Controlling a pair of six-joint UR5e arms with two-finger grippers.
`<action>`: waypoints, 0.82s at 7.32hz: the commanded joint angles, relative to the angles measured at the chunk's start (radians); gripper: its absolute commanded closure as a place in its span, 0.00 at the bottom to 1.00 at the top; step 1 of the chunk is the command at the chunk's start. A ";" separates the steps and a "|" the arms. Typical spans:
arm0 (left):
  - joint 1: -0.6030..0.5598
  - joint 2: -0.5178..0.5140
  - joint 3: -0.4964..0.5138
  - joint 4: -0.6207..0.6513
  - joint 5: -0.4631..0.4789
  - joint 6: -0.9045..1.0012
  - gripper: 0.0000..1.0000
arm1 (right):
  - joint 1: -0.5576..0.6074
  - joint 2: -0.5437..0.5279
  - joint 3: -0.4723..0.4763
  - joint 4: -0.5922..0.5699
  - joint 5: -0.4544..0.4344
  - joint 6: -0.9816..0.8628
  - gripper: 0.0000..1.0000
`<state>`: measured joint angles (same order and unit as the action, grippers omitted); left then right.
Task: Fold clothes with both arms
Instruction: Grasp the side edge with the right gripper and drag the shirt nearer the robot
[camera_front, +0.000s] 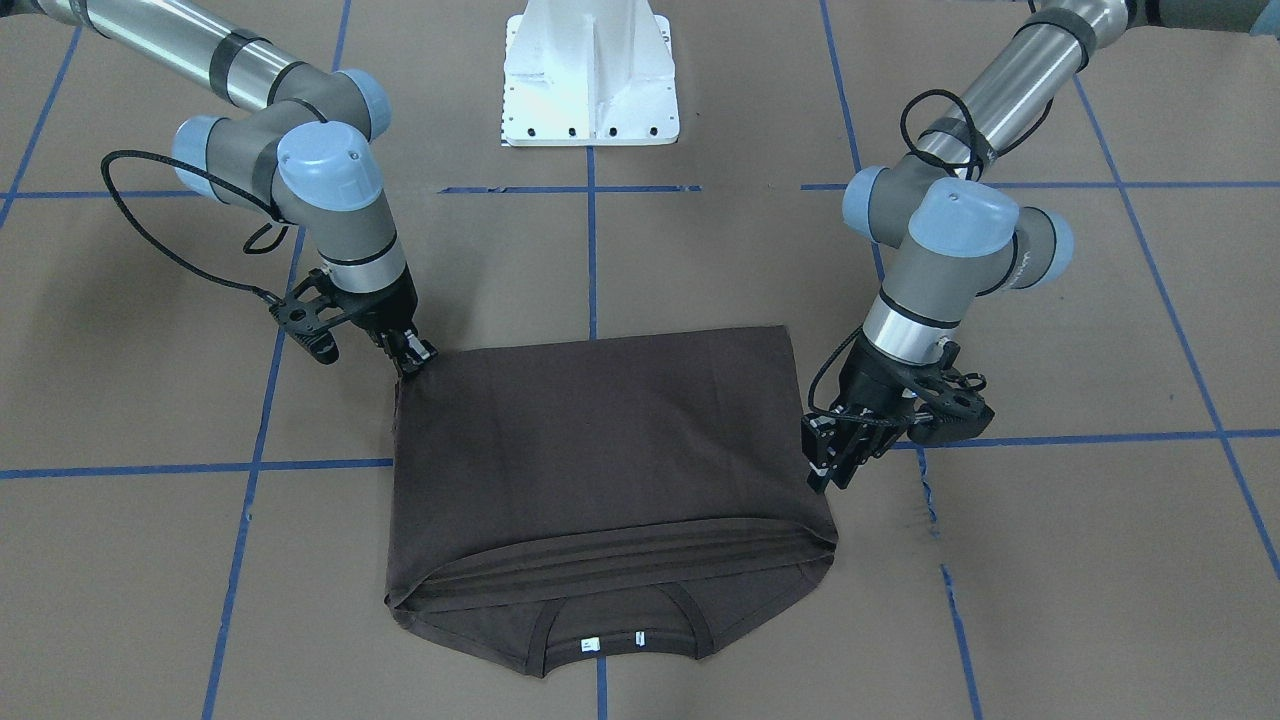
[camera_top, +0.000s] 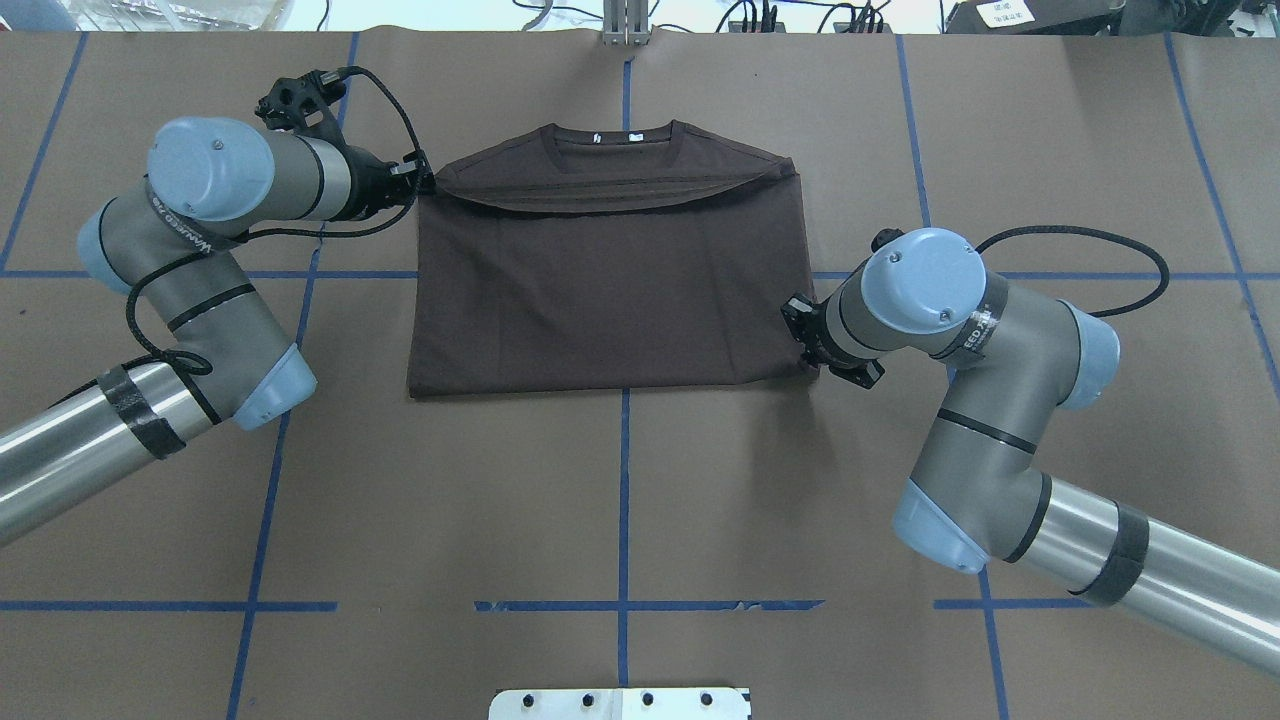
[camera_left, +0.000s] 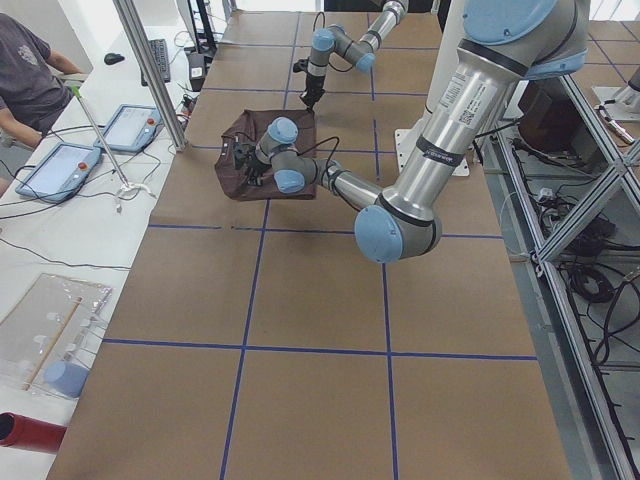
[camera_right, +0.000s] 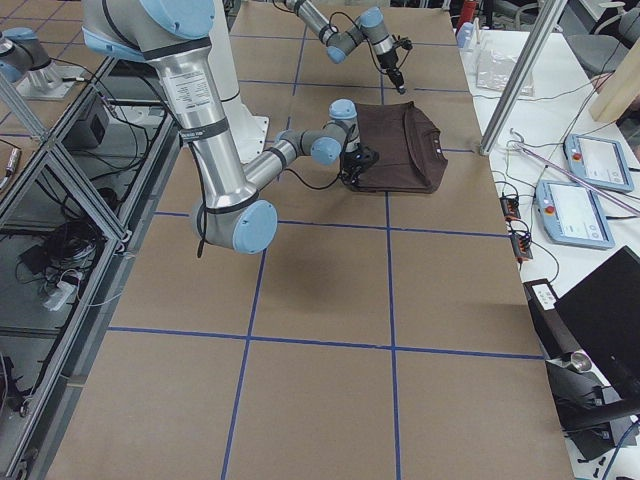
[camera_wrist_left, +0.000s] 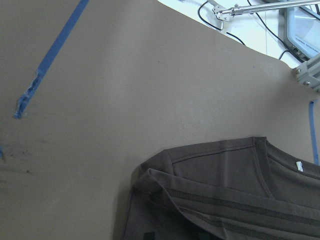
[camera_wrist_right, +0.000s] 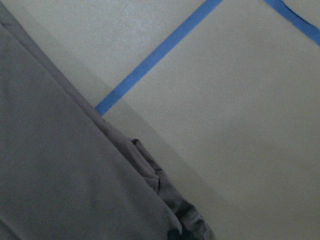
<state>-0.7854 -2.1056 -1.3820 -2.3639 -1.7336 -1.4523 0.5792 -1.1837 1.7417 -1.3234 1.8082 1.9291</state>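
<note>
The dark brown-grey T-shirt (camera_front: 600, 450) lies folded in half on the brown table, hem edge brought up just short of the collar (camera_front: 620, 625) with its white labels; it also shows overhead (camera_top: 610, 290). My left gripper (camera_front: 830, 472) (camera_top: 425, 185) is low at the shirt's side edge by the hem-and-shoulder corner, and its fingers look parted. The left wrist view shows that corner (camera_wrist_left: 150, 182). My right gripper (camera_front: 413, 358) (camera_top: 805, 350) is shut on the shirt's opposite corner at the folded edge; the right wrist view shows bunched cloth (camera_wrist_right: 165, 200) there.
The white pedestal base (camera_front: 590, 80) stands at the robot's side of the table. Blue tape lines (camera_top: 623, 500) grid the brown surface. An operator (camera_left: 25, 80) and tablets (camera_left: 60, 165) are beyond the table's far edge, by a metal post (camera_left: 150, 75).
</note>
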 joint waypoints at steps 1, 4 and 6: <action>0.001 -0.001 -0.014 0.002 -0.003 -0.025 0.60 | -0.100 -0.182 0.251 -0.013 0.028 0.037 1.00; 0.011 0.003 -0.078 0.002 -0.061 -0.077 0.60 | -0.258 -0.333 0.472 -0.013 0.210 0.073 1.00; 0.017 0.033 -0.136 0.000 -0.104 -0.146 0.60 | -0.419 -0.356 0.486 -0.013 0.198 0.105 0.12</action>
<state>-0.7736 -2.0883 -1.4854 -2.3626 -1.8091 -1.5576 0.2644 -1.5217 2.2163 -1.3361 2.0090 2.0189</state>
